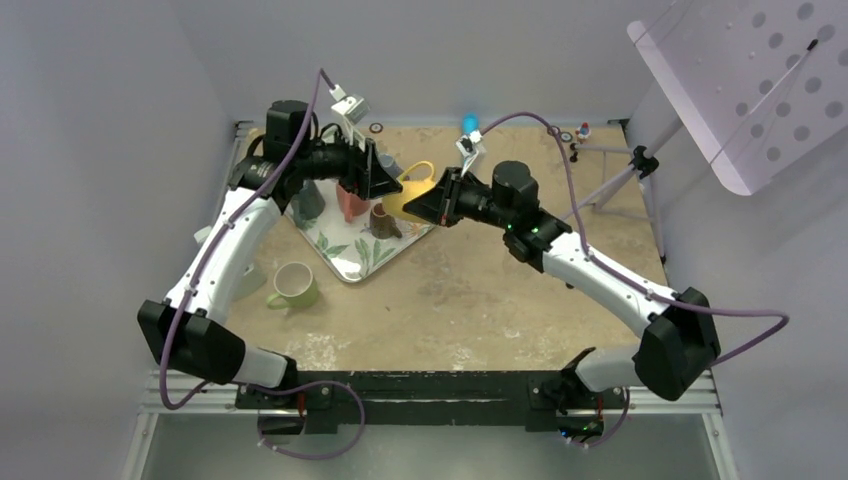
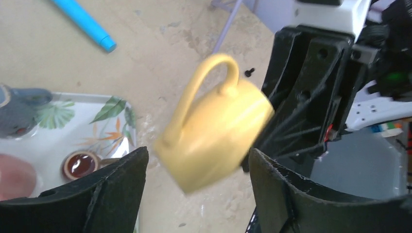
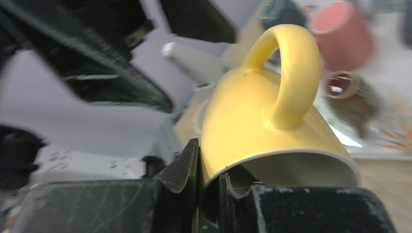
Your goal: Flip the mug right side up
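Yellow mug (image 1: 412, 189): tilted, held above the desk (image 1: 480, 300) just right of the tray (image 1: 345, 257). Right claw (image 3: 209, 190): pinching the mug's rim. Left claw (image 2: 197, 187): spread wide, facing the mug.

We see soft, even light from above in the top view, with only faint shadows on the table (image 1: 480, 300) and a pale sheen on the leaf-patterned tray (image 1: 352, 268). In the left wrist view, motion blur smears the yellow mug (image 2: 214, 141), while the table behind it looks fairly sharp. In the right wrist view we find the mug's rim crisp, but the pink mug (image 3: 342, 34) and the background are out of focus.
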You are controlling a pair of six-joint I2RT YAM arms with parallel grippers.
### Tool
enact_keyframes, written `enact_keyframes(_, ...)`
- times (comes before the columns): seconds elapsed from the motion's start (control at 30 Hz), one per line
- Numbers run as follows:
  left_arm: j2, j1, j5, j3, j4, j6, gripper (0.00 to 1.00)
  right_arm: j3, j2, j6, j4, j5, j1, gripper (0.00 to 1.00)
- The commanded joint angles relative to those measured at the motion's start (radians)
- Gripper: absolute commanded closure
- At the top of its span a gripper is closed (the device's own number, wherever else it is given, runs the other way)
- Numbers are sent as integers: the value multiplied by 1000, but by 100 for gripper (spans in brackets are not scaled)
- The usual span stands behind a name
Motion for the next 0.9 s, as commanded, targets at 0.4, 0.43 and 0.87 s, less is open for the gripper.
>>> enact_keyframes(0.4,16,-10,-244,0,-264,494,37,122,5,-456,-1063,711,-14,100)
enact_keyframes(0.43,26,-12,-242,5,-279,524,41,103,17,-455,-1068,710,-19,100)
enact_keyframes(0.87,151,-87,-310,40,-381,840,50,-88,132,-418,-843,645,-40,100)
